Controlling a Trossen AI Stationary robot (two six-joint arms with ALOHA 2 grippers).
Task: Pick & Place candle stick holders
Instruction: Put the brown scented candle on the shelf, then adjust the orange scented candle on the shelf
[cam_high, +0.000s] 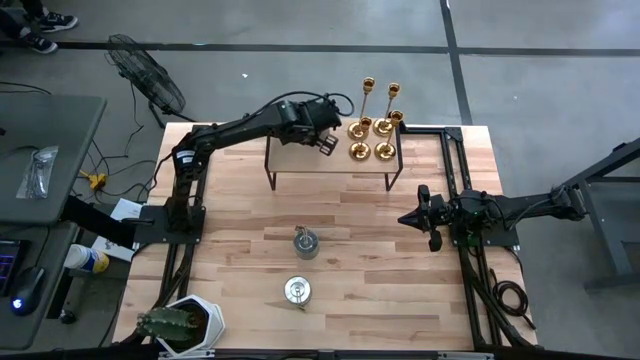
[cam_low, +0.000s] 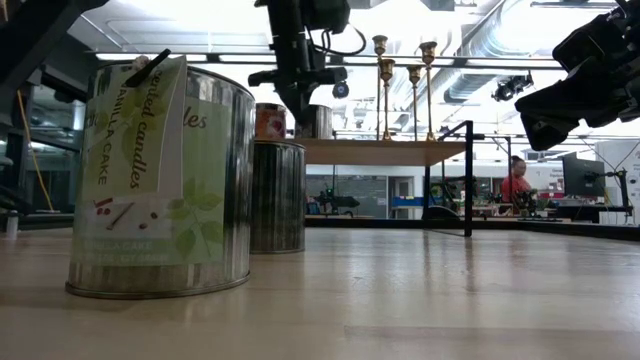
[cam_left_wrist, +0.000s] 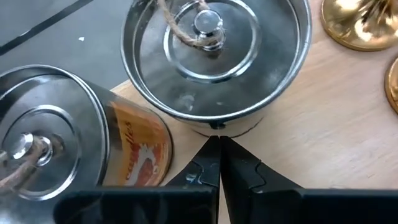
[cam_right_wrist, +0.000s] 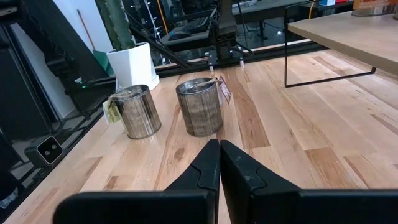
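Two squat silver holders stand on the raised wooden shelf (cam_high: 330, 165): a plain one (cam_left_wrist: 214, 56) with a knobbed lid and one with an orange label (cam_left_wrist: 68, 143). My left gripper (cam_left_wrist: 219, 142), shut, slants down over the shelf with its tips at the plain one's wall. Several gold candlesticks (cam_high: 375, 130) stand on their round bases at the shelf's right end. Two more silver holders (cam_high: 305, 242) (cam_high: 297, 290) sit on the table's middle. My right gripper (cam_right_wrist: 219, 147) waits shut at the table's right side, level, touching nothing. My left gripper's shut fingertips (cam_left_wrist: 211, 149) stand right at the lower side wall (cam_left_wrist: 214, 126) of the plain silver holder, slanting down from the shelf's left. I cannot tell whether they touch it. The holder stands upright on the shelf.
The shelf stands on thin black legs (cam_high: 270, 170) at the table's far middle. A cactus in a white pot (cam_high: 185, 322) sits at the near left corner. Gold bases (cam_left_wrist: 360, 25) lie close beside the plain holder. A fan (cam_high: 150, 75) stands on the floor beyond the far left corner.
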